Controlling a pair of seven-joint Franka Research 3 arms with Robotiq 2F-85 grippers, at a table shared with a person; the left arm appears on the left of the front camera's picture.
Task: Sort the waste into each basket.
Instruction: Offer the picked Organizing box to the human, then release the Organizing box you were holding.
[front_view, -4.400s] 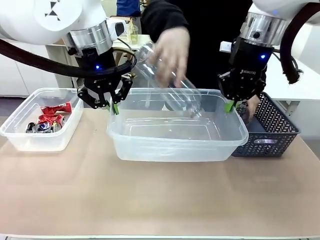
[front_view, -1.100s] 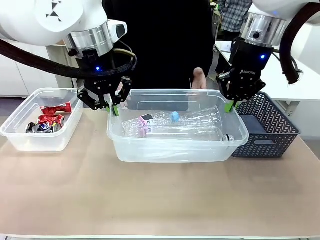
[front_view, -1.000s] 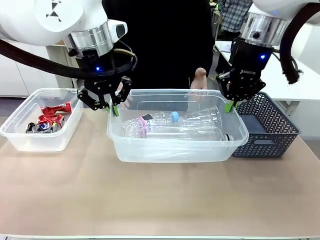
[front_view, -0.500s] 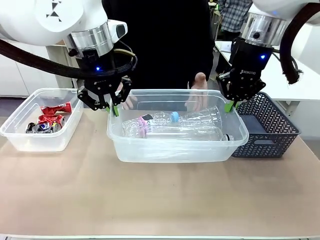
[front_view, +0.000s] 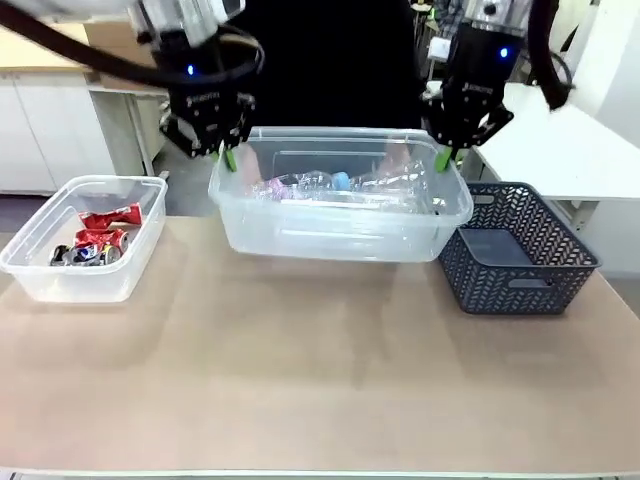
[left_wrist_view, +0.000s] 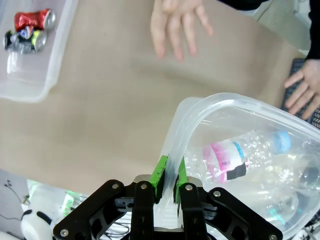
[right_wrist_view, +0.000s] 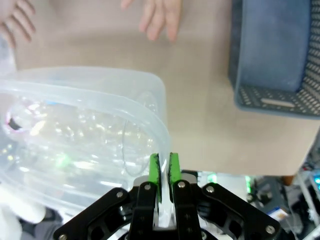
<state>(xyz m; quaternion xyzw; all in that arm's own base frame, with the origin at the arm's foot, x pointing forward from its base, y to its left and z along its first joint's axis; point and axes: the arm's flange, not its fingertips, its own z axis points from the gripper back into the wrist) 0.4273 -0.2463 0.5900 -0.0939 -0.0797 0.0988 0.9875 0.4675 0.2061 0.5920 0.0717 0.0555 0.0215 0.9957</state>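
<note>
Both arms hold the big clear tub (front_view: 340, 215) up off the tabletop (front_view: 320, 370), so they should move together and keep it level. The left gripper (front_view: 226, 158) and the right gripper (front_view: 441, 160) each have their jaws pinched tight on its rim. Clear bottles (front_view: 330, 188) lie inside. The small tub (front_view: 50, 275) on the left holds red crushed cans (front_view: 100, 235).

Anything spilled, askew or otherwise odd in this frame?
Nothing spilled. The oddity: the large clear tub of plastic bottles hangs above the table, roughly level, the left gripper and right gripper each pinching its rim. The small tub of crushed cans rests on the table.
</note>
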